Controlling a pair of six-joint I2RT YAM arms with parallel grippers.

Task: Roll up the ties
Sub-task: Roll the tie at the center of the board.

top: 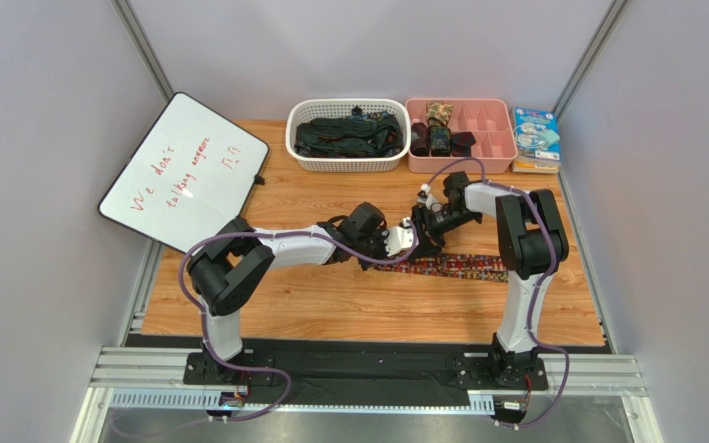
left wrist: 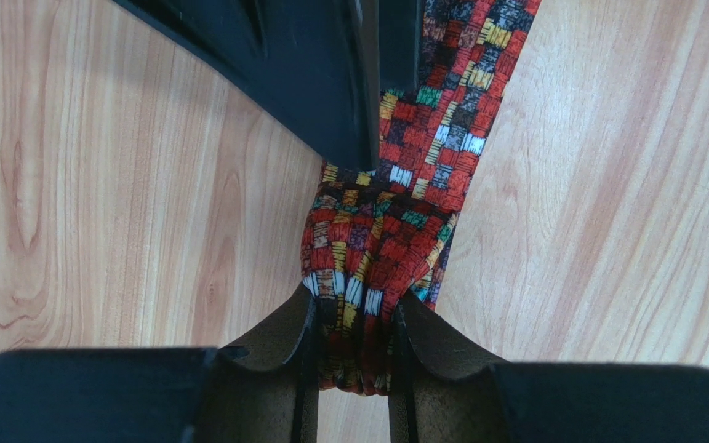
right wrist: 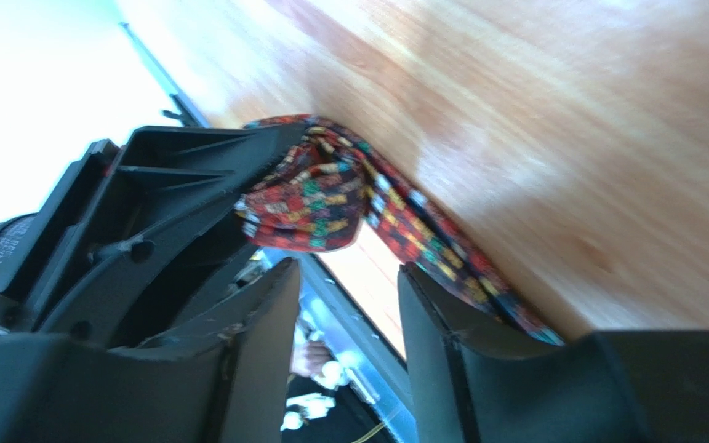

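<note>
A tie (top: 464, 268) with a busy red, orange, yellow and green pattern lies flat on the wooden table, running right from the middle. Its left end is bunched into a small fold (left wrist: 381, 231). My left gripper (left wrist: 354, 318) is shut on that fold, which fills the gap between its fingers. In the top view the left gripper (top: 403, 244) meets the right gripper (top: 426, 228) over that end. In the right wrist view the right gripper (right wrist: 349, 286) stands open just short of the fold (right wrist: 317, 198), with nothing between its fingers.
A white basket (top: 344, 164) of dark ties stands at the back. Beside it, a pink tray (top: 495, 138) holds a camouflage roll (top: 439, 113) and a dark roll (top: 440, 139). A whiteboard (top: 182, 171) leans at the left. A book (top: 537, 137) lies at the back right.
</note>
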